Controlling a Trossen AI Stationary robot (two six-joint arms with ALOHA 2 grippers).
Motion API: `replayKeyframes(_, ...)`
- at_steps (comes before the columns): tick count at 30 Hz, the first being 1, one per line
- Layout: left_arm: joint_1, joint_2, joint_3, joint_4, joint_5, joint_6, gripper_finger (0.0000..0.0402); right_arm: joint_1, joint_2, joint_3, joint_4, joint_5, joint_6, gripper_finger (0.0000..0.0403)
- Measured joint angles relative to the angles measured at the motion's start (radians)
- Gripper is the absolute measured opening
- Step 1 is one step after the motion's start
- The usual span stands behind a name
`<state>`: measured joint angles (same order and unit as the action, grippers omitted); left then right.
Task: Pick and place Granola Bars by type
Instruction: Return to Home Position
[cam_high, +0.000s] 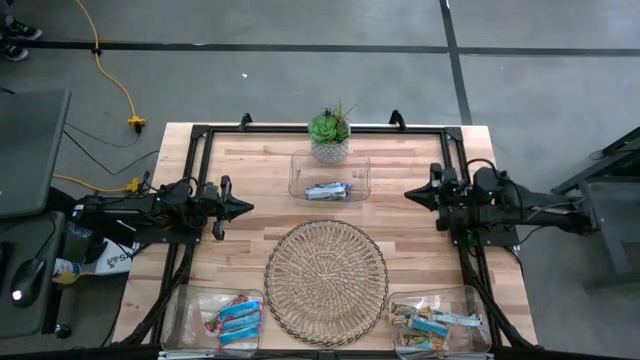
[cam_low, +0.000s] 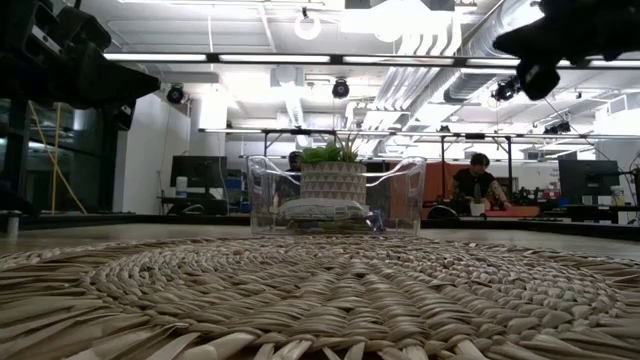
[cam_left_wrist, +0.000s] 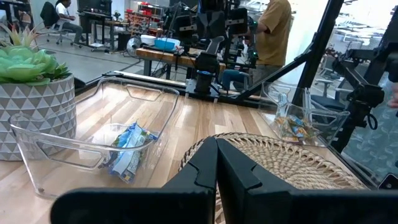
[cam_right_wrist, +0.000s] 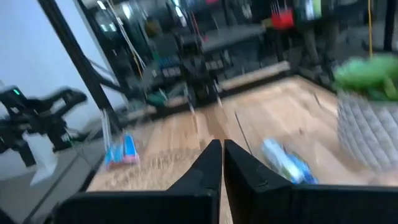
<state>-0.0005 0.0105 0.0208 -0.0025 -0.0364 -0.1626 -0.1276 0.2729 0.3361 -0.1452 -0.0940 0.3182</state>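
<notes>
Granola bars lie in three clear bins. Bright blue bars (cam_high: 234, 320) fill the near left bin, tan-green bars (cam_high: 430, 325) the near right bin, and silvery-blue bars (cam_high: 327, 190) the far middle bin, also seen as the silvery-blue bars (cam_left_wrist: 129, 149) in the left wrist view. My left gripper (cam_high: 245, 208) hovers shut at the table's left side, level, pointing right. My right gripper (cam_high: 410, 194) hovers shut at the right side, pointing left. Neither holds anything. The right wrist view shows its shut fingers (cam_right_wrist: 221, 163) above the table.
A round wicker tray (cam_high: 326, 270) lies at the table's middle, near side. A potted succulent (cam_high: 329, 135) stands at the far edge behind the middle bin (cam_high: 300, 180). A dark frame (cam_high: 200, 135) borders the table. People sit and stand in the room beyond.
</notes>
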Motion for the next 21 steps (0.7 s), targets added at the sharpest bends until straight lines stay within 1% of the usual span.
replayKeyframes(5,0.0,0.0,0.0,0.0,0.0,0.0,0.0001,0.0,-0.001,-0.114,0.273,-0.029,-0.012,0.0)
replayKeyframes(9,0.0,0.0,0.0,0.0,0.0,0.0,0.0001,0.0,-0.001,-0.188,0.412,-0.055,-0.005,0.0)
replayKeyframes(14,0.0,0.0,0.0,0.0,0.0,0.0,0.0001,0.0,-0.001,-0.238,0.474,-0.091,0.016,0.0)
replayKeyframes(21,0.0,0.0,0.0,0.0,0.0,0.0,0.0001,0.0,-0.031,-0.267,0.484,-0.106,0.015,0.0)
